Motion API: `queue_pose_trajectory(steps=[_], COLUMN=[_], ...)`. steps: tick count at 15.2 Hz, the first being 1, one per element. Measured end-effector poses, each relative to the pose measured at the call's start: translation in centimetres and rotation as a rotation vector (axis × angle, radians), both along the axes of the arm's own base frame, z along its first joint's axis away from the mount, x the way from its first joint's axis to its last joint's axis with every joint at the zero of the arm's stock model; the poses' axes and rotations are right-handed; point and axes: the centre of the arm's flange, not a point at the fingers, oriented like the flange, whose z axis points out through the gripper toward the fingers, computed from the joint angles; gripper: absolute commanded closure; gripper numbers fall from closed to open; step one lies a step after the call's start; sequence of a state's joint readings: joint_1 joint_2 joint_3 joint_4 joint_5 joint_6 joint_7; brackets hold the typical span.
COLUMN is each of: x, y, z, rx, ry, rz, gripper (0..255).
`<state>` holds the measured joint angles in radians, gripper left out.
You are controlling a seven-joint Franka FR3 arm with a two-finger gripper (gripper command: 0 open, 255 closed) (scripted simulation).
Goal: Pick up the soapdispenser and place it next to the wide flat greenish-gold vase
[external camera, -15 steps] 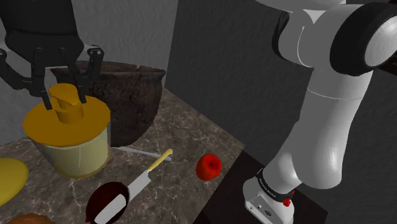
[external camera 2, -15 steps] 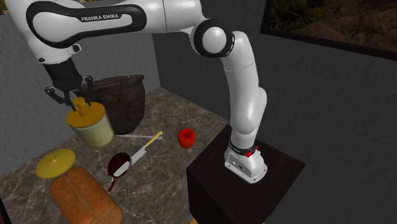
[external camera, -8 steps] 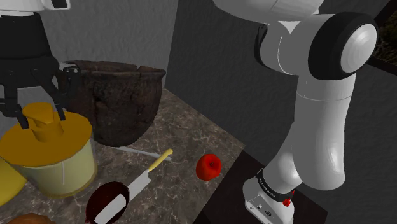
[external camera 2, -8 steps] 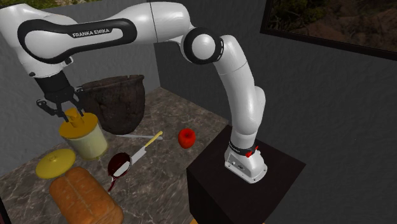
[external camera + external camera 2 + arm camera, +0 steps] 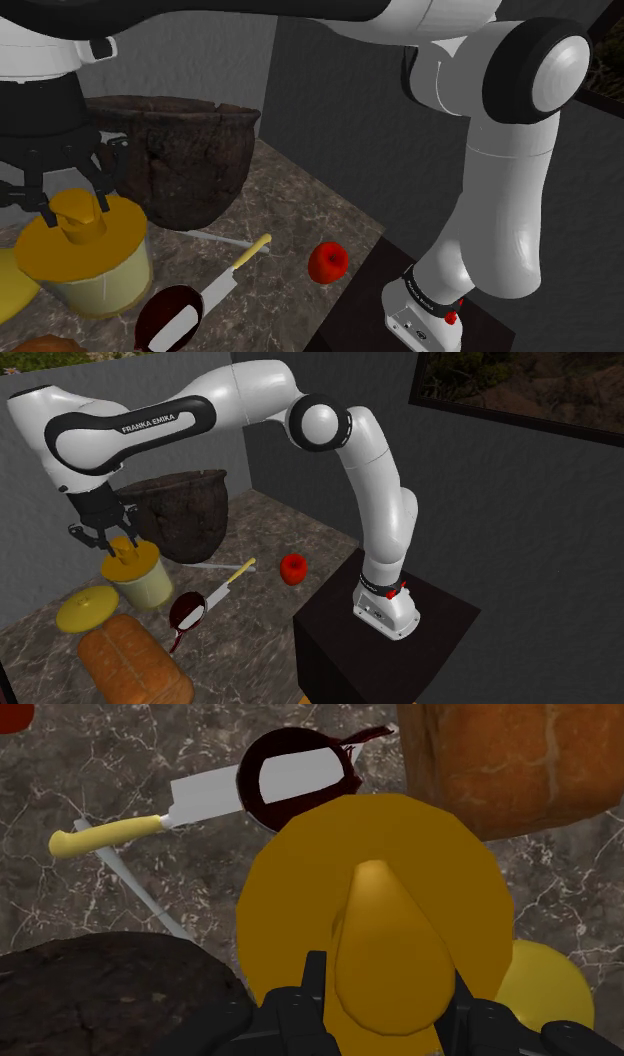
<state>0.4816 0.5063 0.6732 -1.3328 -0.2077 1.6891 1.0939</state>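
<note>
The black gripper (image 5: 75, 208) (image 5: 115, 542) (image 5: 385, 986) points down over the soap dispenser (image 5: 95, 265) (image 5: 140, 577) (image 5: 300, 894), a pale yellowish jar with a broad golden-yellow cap and pump head. In the wrist view both fingers (image 5: 315, 979) press against the sides of the pump head, pinching it between them. The dispenser stands upright above the marbled stone counter (image 5: 300, 210) (image 5: 270, 532); whether its base touches the surface cannot be told. It sits just in front of a large dark pot (image 5: 190, 160) (image 5: 185, 512) (image 5: 100, 994). The wide, flat greenish-gold vase (image 5: 12, 290) (image 5: 87, 609) (image 5: 545, 989) lies just beside the dispenser, towards the second exterior view's lower left. A brown loaf (image 5: 125, 662) (image 5: 510, 764) lies near the vase. A knife (image 5: 235, 270) (image 5: 225, 584) (image 5: 150, 819) with a yellow handle lies with its blade across a dark red spoon (image 5: 165, 315) (image 5: 185, 614) (image 5: 247, 789), near the dispenser. A red fruit (image 5: 327, 262) (image 5: 292, 568) rests well apart, close to the black stand (image 5: 400, 652).
</note>
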Motion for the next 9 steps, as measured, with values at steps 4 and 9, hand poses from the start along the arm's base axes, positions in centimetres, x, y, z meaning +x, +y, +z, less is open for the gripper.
queue_pose_trajectory(steps=[4,9], x=[-0.1,-0.2], y=[-0.1,-0.1], z=[-2.1,-4.7], rx=[0.0,0.0], ry=[0.0,0.0], rz=[0.0,0.0], gripper=[255,255])
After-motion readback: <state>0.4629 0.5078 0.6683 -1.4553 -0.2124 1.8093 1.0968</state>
